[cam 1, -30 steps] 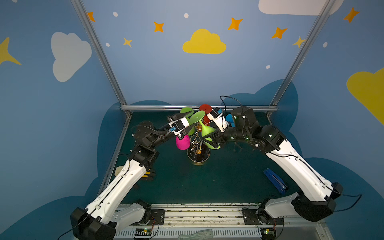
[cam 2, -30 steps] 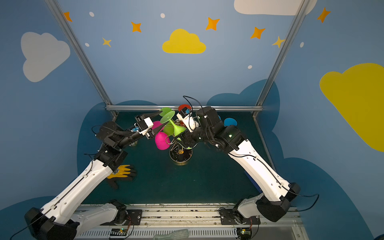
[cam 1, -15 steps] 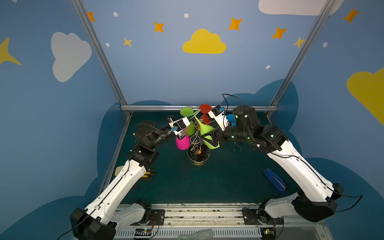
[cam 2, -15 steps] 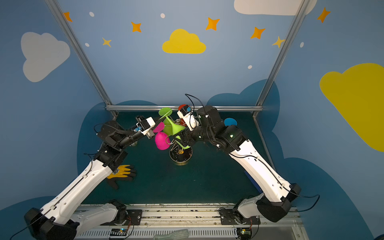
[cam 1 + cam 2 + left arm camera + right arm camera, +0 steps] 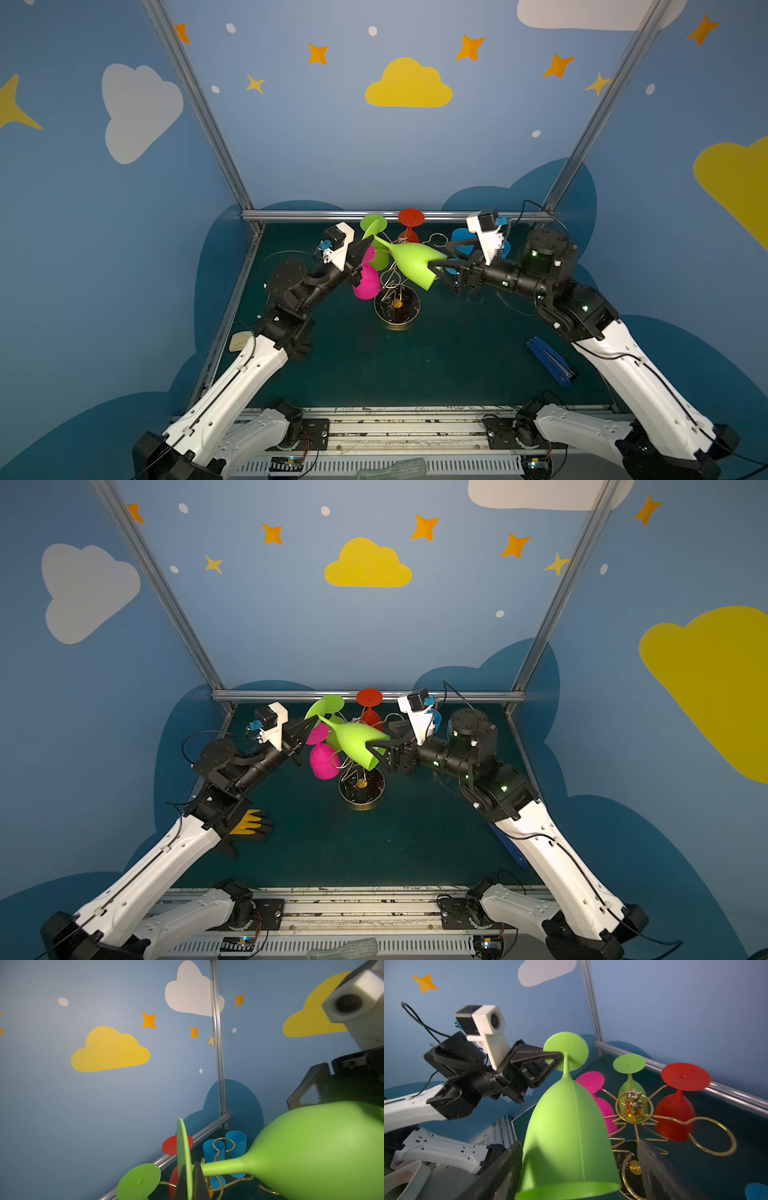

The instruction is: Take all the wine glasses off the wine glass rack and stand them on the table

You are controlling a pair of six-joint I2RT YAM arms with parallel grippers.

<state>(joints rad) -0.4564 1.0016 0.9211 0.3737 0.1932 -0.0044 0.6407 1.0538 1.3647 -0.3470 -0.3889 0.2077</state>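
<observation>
A lime green wine glass [image 5: 411, 262] [image 5: 355, 744] lies almost level in the air above the gold wire wine glass rack [image 5: 397, 307] [image 5: 361, 787]. My left gripper [image 5: 368, 249] [image 5: 188, 1180] is shut on the glass's thin round foot. The right gripper [image 5: 436, 270] [image 5: 577, 1178] is open, its jaws straddling the bowl's rim end. One of its fingers [image 5: 652, 1167] stands clear of the bowl [image 5: 566, 1126]; the other lies close along it. A pink glass [image 5: 365, 282], a second green glass [image 5: 630, 1086] and a red glass [image 5: 675, 1113] hang upside down on the rack's looped arms.
Two blue cups [image 5: 461, 245] stand behind the rack by the back rail. A blue flat tool [image 5: 548, 361] lies on the dark green mat at the right. A yellow and black glove [image 5: 249, 825] lies beside the left arm. Blue walls close in on three sides.
The left gripper closed on the green glass's foot. The right gripper's jaws spread wider off the bowl and that arm drew back a little to the right.
</observation>
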